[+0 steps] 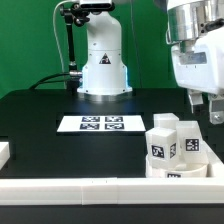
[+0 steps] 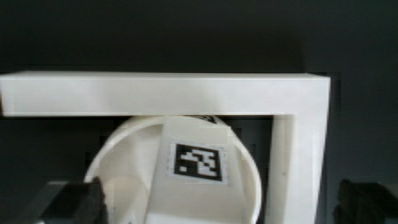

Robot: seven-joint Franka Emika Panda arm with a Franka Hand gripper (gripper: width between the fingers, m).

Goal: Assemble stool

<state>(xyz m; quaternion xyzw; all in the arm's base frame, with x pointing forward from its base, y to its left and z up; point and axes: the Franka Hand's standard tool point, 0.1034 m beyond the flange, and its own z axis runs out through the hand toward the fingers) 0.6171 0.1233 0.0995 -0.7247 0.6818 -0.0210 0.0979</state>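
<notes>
The white round seat (image 2: 178, 185) fills the middle of the wrist view, with a black-and-white tag (image 2: 201, 160) on it. It lies in the inner corner of the white border rails (image 2: 160, 95). My gripper (image 2: 217, 208) is open above it, and its dark fingers (image 2: 75, 200) stand wide on either side without touching it. In the exterior view the gripper (image 1: 205, 106) hangs at the right above the seat (image 1: 165, 152) and the block legs (image 1: 164, 126). Another leg (image 1: 191, 143) stands beside them.
The marker board (image 1: 100, 123) lies flat mid-table. The robot base (image 1: 103, 65) stands behind it. A white border rail (image 1: 90, 188) runs along the front edge, with a short piece (image 1: 4, 152) at the exterior view's left.
</notes>
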